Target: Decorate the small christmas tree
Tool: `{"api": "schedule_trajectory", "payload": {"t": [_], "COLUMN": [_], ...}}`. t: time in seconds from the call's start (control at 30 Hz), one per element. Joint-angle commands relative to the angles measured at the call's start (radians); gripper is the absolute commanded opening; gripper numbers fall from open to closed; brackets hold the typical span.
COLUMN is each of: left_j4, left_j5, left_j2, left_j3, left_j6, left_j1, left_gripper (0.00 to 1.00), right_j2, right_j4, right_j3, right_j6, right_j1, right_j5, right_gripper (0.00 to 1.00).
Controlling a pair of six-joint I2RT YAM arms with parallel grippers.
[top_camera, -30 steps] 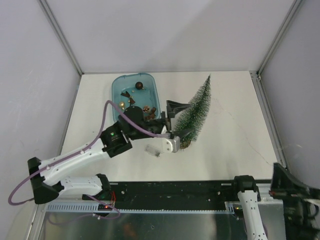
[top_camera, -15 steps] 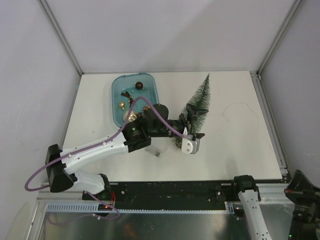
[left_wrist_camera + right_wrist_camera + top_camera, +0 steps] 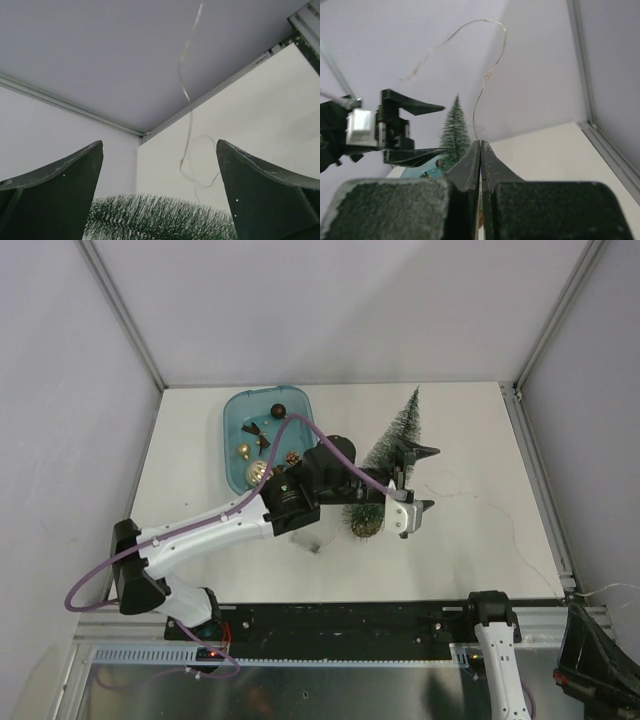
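left gripper (image 3: 428, 478) spread, empty, 3 o'clock of small christmas tree (image 3: 405, 422); right gripper (image 3: 480, 150) pinches light wire (image 3: 489, 75); best: feed wire between left jaws, slack

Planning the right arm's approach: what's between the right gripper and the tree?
A thin wire, pinched in the shut right gripper, arcing up and leftward above the tree. Otherwise, the open left gripper beside the tree, and bare table. The right wrist view shows this.
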Motion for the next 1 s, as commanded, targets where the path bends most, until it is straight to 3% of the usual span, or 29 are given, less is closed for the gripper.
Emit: {"api": "schedule_trajectory", "payload": {"t": [0.0,0.13,0.23,0.27,0.43,0.6,0.7,0.97], "left_j4": [0.021,-0.040,-0.128,-0.158,-0.254,-0.293,-0.334,-0.384], "left_j5": [-0.030,0.014,0.065,0.086,0.135,0.139,0.155,0.199], "left_j2": [0.023,0.044,0.059,0.060,0.029,-0.053,-0.099,-0.268], "left_j3": [0.076,0.105,0.131,0.136,0.105,0.038,0.014,-0.150], "left_j6": [-0.160,-0.236,-0.270,-0.285,-0.343,-0.375,-0.407,-0.471], "left_j1": [-0.005,-0.005,-0.005,-0.005,-0.005,-0.006,-0.007,-0.009], "left_gripper": [1.00,0.99,0.88,0.83,0.29,0.05,0.01,0.02], "right_j2": [-0.001,0.003,0.012,0.016,0.033,0.040,0.041,0.097], "right_j4": [0.072,0.093,0.107,0.109,0.123,0.165,0.216,0.447], "right_j3": [0.019,0.028,0.041,0.046,0.059,0.025,-0.020,-0.160], "right_j6": [-0.027,-0.011,-0.007,-0.009,-0.013,-0.010,-0.001,0.052], "right_j1": [0.002,0.001,0.001,0.001,0.001,0.001,0.001,-0.038], "right_j5": [-0.148,-0.201,-0.226,-0.230,-0.224,-0.217,-0.223,-0.247], "right_gripper": [0.00,0.00,0.00,0.00,0.00,0.00,0.00,0.00]}}
